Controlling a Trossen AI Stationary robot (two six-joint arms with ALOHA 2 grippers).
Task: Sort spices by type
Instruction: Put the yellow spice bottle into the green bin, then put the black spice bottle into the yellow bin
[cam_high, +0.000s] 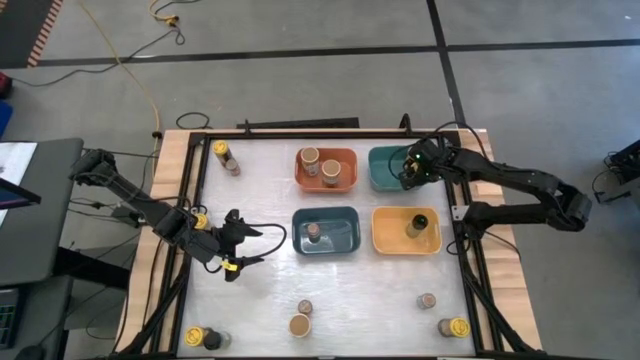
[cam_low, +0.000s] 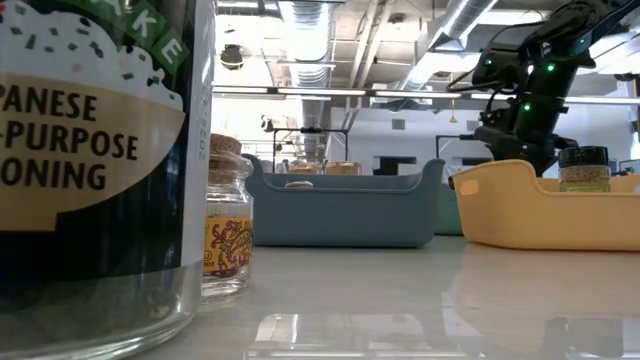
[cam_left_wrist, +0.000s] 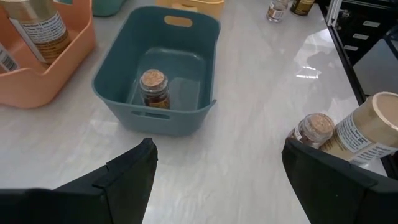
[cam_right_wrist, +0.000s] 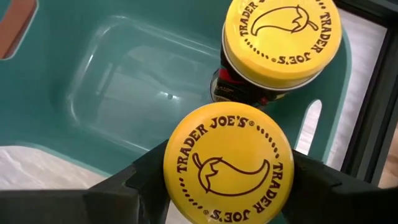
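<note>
1. The right claw (cam_right_wrist: 227, 180) is seen clamped on a yellow-lidded jar (cam_right_wrist: 227, 163) over the teal bin (cam_high: 392, 168), upper right of the high view, where a second yellow-lidded jar (cam_right_wrist: 281, 37) already stands.
2. The left claw (cam_high: 238, 244), left of centre, is held apart and empty.
3. Sorting is judged partly done: jars sit in the orange bin (cam_high: 326, 170), blue bin (cam_high: 326, 231) and yellow bin (cam_high: 406, 230).
4. Several jars are left along the worktop (cam_high: 260, 290) edges.

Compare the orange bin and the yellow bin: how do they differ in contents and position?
The orange bin holds two wide tan-lidded jars; the yellow bin holds one dark-topped jar. In the high view, the orange bin sits in the far row, left of the teal bin; the yellow bin sits in the near row, right of the blue bin. Both are rectangular, similar in size.
</note>
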